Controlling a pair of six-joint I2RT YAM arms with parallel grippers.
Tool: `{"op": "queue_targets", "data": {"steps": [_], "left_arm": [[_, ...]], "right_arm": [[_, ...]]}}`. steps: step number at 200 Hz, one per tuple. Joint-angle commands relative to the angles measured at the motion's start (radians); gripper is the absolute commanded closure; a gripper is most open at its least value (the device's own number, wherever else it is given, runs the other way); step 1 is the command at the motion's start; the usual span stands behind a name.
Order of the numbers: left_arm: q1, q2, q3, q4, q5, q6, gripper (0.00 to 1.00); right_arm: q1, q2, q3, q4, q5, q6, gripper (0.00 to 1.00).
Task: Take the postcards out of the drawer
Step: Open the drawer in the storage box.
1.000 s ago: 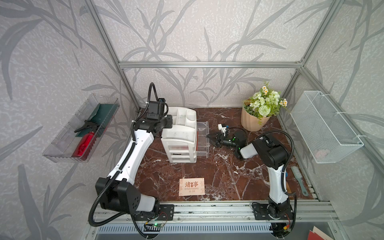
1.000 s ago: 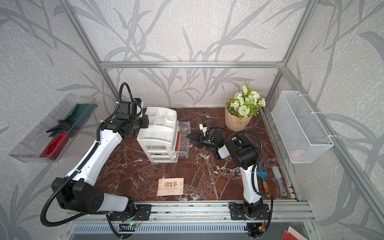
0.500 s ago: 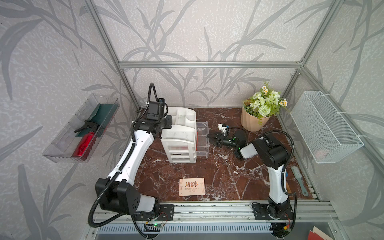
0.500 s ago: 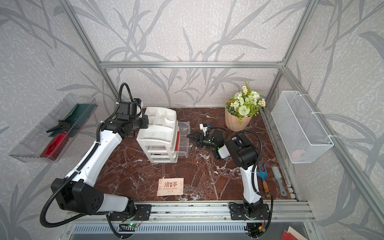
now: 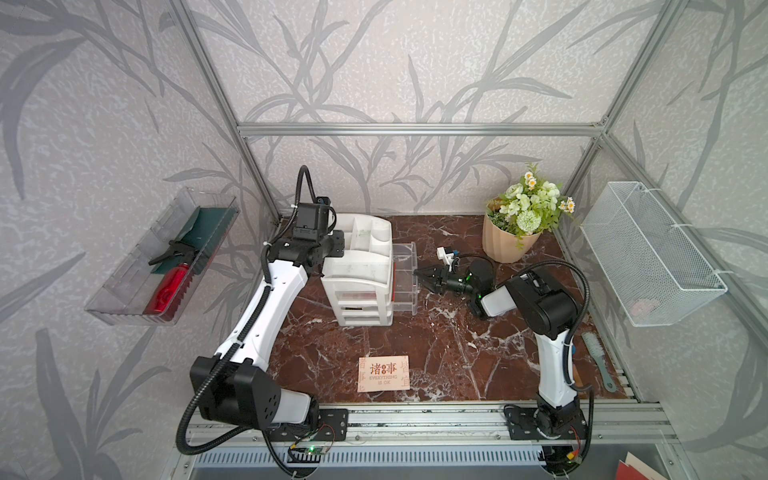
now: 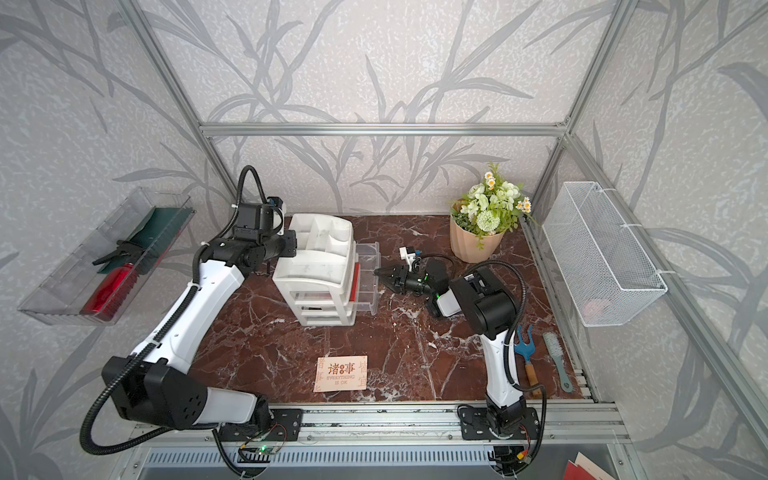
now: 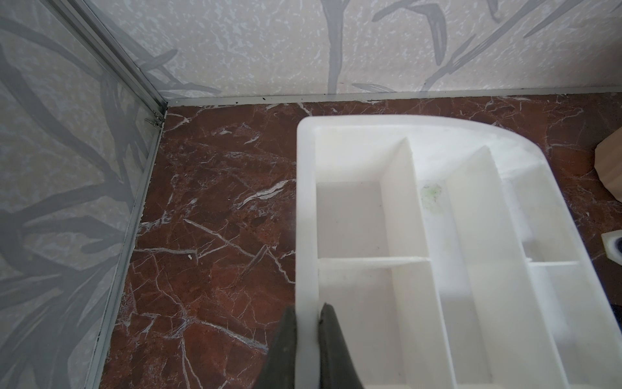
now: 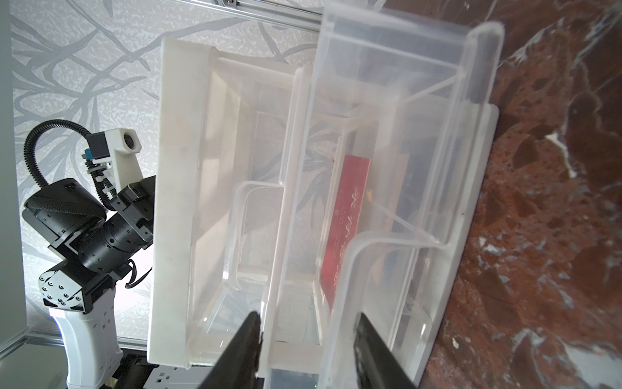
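1. While the left gripper [image 7: 308, 313] pinches the rim of the white plastic organiser [image 5: 357, 286], left of centre in both top views, the right gripper [image 5: 419, 273] has barely changed over the last second. Its fingers are still spread, straddling the front of the pulled-out clear plastic drawer [image 5: 405, 259] at centre.
2. This is an open gripper at the drawer front, not on a card.
3. Count:
   - One pale peach postcard [image 5: 383, 373] lies on the marble tabletop [image 5: 457, 353], lower centre.
   - One red postcard [image 8: 346, 215] stands inside the drawer.
   - I cannot make out a third.
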Motion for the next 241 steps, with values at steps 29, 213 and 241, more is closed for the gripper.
{"op": "queue_targets", "data": {"steps": [29, 213, 241], "left_arm": [[0.002, -0.004, -0.017, -0.050, -0.038, 0.028, 1.00], [-0.006, 0.004, -0.010, -0.057, -0.046, 0.035, 1.00], [-0.006, 0.007, -0.012, -0.057, -0.045, 0.035, 1.00]], "right_arm": [[-0.017, -0.051, 0.005, 0.048, -0.015, -0.006, 0.58], [-0.041, -0.012, -0.029, 0.048, -0.030, -0.037, 0.44], [-0.038, -0.001, -0.016, 0.048, -0.041, -0.035, 0.43]]}}
